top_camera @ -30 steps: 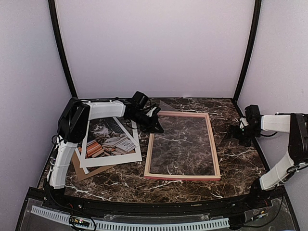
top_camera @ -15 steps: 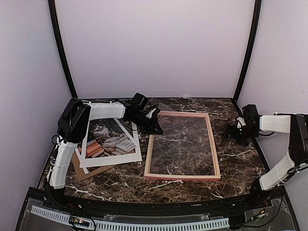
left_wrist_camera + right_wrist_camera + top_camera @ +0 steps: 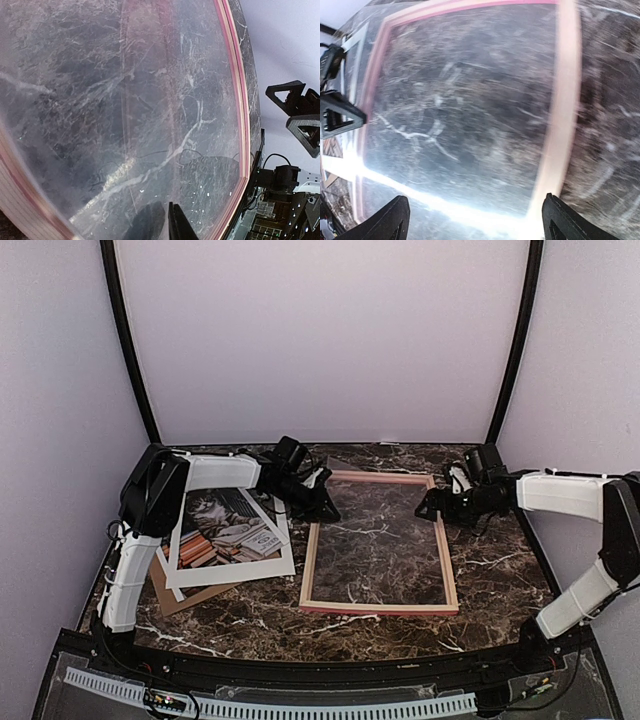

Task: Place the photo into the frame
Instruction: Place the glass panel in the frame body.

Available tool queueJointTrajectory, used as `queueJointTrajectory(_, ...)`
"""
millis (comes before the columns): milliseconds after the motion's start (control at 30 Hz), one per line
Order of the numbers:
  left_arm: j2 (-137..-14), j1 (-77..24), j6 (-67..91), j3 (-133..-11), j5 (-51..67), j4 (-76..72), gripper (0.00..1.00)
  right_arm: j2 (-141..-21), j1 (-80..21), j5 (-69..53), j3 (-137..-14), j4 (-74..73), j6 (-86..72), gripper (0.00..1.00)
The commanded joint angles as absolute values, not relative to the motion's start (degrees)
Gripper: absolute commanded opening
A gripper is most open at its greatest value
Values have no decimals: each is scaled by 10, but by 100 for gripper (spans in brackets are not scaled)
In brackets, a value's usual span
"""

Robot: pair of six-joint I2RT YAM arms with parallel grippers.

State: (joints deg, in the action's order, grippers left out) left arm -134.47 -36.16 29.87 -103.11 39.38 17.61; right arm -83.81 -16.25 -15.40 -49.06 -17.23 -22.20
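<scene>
The photo (image 3: 225, 530), left of the frame (image 3: 449, 565) — likely thin, floppy; pinch an edge. Right end effector (image 3: 430, 508) gapes; left end effector (image 3: 322, 505) — nearly closed.

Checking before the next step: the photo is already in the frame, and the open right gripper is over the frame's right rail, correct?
No: top view shows the photo left of the frame, under a white mat, not in it. The open right gripper is over the right rail.
</scene>
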Motion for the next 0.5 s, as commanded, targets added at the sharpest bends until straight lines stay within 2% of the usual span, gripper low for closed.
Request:
queueJointTrajectory(0, -1322, -366, 301, -1024, 396, 171, 15, -879, -209, -175, -523, -132, -241, 93)
queueJointTrajectory(467, -1322, -367, 303, -1023, 395, 173, 20, -987, -293, -193, -554, -82, -272, 91)
